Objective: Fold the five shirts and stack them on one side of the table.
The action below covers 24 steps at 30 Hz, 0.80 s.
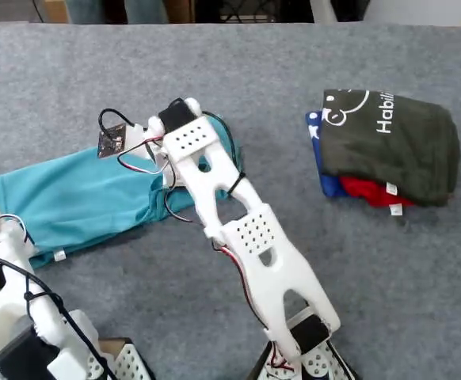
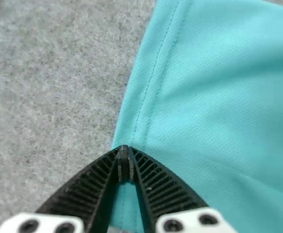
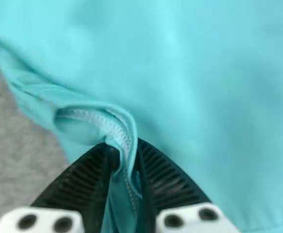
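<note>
**Status: Dual-Arm Grasp on One Garment**

1. Work surface. The counter [image 1: 294, 71] is covered in grey felt-like material.

2. Garment in process. The teal shirt [image 1: 80, 198] lies spread out, mostly flat, on the left half of the counter, with its long axis running roughly left to right.

3. Left claw [image 2: 124, 162]. The jaws are closed and pinch a stitched edge of the teal shirt where the fabric meets the bare counter. The left arm [image 1: 9, 309] sits at the near left corner, beside the shirt's left end.

4. Right claw [image 3: 124, 160]. The jaws are closed on a bunched fold of the teal shirt, and a white-stitched seam runs up between them. The right arm [image 1: 238, 229] extends from the near edge diagonally to the shirt's right end.

5. Finished stack. Well apart, on the right side of the counter, three folded garments lie piled: a dark green shirt [image 1: 389, 146] on top, with a red shirt [image 1: 369, 191] and a blue shirt [image 1: 325, 178] showing at the edges beneath it.
</note>
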{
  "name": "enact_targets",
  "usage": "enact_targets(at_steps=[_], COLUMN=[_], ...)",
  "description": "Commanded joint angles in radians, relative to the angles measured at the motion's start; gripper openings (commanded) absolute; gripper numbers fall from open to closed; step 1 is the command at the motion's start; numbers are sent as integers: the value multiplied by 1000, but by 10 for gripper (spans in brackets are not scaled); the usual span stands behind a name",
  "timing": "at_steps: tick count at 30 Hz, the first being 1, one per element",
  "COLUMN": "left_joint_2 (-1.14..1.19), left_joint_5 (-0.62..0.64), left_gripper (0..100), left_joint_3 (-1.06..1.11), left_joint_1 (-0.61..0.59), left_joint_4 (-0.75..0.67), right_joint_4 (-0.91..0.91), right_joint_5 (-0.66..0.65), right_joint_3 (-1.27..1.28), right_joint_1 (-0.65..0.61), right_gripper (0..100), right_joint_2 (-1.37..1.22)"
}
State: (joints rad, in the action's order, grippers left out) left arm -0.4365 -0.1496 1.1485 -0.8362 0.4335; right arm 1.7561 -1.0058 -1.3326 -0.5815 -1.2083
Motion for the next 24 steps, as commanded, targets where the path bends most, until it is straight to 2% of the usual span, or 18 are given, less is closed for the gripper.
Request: enact_targets(at_steps=[1,6,12,14,21,24], left_joint_2=[0,0,0,0,0,0], left_joint_5=[3,3,2,2,2,2], left_gripper=[31,32,32,32,33,33], left_joint_3=[-30,-30,-30,-30,-30,-30], left_joint_1=[-2,-2,-2,-2,-2,-2], left_joint_4=[-12,-12,-12,-12,-12,-12], right_joint_4=[6,8,9,9,9,11], right_joint_5=[-12,-12,-11,-5,123,215], right_joint_3=[-139,-197,-189,-200,-312,-334], right_joint_1=[-17,-15,-3,9,94,110], right_gripper=[15,21,217,255,213,87], right_joint_2=[-13,-15,-15,-13,25,88])
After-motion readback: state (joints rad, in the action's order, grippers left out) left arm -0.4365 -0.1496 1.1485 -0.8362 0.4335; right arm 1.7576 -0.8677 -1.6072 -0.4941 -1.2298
